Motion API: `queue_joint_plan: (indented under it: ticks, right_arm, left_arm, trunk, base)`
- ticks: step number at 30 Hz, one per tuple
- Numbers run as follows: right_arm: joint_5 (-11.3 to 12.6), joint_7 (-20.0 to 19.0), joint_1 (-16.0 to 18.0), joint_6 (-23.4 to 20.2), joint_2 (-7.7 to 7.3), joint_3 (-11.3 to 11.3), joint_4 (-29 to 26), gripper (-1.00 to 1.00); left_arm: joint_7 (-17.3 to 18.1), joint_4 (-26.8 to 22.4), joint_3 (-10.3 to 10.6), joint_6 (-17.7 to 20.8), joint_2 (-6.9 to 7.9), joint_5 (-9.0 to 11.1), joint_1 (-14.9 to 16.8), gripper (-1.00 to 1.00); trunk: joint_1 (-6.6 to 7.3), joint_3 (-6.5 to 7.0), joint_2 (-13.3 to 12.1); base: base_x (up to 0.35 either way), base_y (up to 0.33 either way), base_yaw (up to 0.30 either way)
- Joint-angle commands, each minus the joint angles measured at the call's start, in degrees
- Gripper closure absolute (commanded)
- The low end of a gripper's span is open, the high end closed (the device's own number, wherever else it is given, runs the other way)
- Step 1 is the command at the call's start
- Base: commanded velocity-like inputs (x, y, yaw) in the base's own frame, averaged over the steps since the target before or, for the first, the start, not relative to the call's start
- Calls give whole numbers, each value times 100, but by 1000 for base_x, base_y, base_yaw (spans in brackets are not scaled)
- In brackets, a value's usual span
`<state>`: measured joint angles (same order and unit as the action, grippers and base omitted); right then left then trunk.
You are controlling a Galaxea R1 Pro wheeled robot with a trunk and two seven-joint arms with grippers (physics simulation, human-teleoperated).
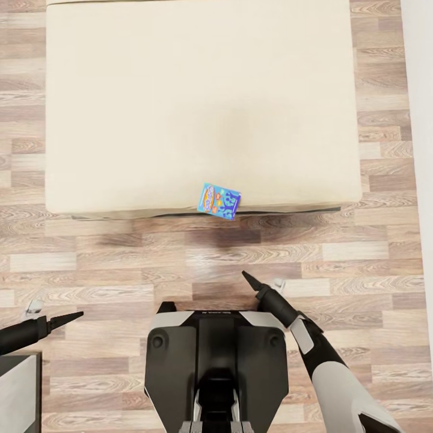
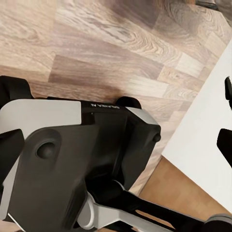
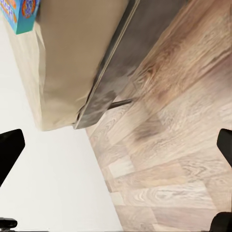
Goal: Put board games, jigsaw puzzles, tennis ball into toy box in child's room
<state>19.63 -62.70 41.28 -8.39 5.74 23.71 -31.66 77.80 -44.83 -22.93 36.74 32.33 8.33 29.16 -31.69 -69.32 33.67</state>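
Ahead, both arms hang low over the plank floor (image 1: 108,264), short of the bed (image 1: 198,102). The right gripper (image 1: 263,281) points toward the bed edge with its fingers spread wide and empty; the left gripper (image 1: 57,316) is empty too, spread apart. One blue board game (image 1: 220,201) lies at the mattress's near edge, slightly overhanging.

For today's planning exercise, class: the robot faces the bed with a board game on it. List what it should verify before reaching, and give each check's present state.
1. Board game in sight at the near edge of the bed: ok.
2. Game lies fully on the mattress: not ok, it overhangs the edge.
3. Right gripper open and empty: ok.
4. Left gripper open: ok.
5. Wood floor between base and bed free: ok.
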Motion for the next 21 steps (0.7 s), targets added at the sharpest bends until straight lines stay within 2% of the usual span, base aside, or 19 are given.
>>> queue_joint_plan:
  ticks: [1,2,5,6,11,14,21]
  right_arm:
    - [114,-34,1,-56,10,46,1,-100]
    - [358,-51,-3,-55,15,65,6,-100]
    - [735,-82,-9,-60,22,77,30,-100]
    - [968,-97,-11,-52,26,85,73,-100]
    - [1475,-226,-14,-24,34,77,181,-100]
    - [1563,-318,-11,-17,39,50,199,-100]
    - [1661,-461,11,-21,59,-339,213,-100]
  left_arm:
    - [16,1,-1,60,1,11,1,-100]
    - [16,1,-1,61,1,11,1,-100]
    - [16,1,-1,61,1,11,1,-100]
    - [16,1,-1,61,1,11,1,-100]
    - [16,1,-1,61,2,11,2,-100]
    - [16,1,-1,61,1,11,2,-100]
    - [23,1,-1,61,9,11,2,-100]
  trunk:
    - [-25,-22,48]
    - [-47,-40,88]
    - [-113,-94,208]
    - [-134,-112,248]
    - [-244,-202,449]
    - [-310,-256,569]
    - [-464,-381,850]
  base:
    - [0,0,0]
    - [0,0,0]
    - [0,0,0]
    - [0,0,0]
    - [0,0,0]
    - [0,0,0]
    - [0,0,0]
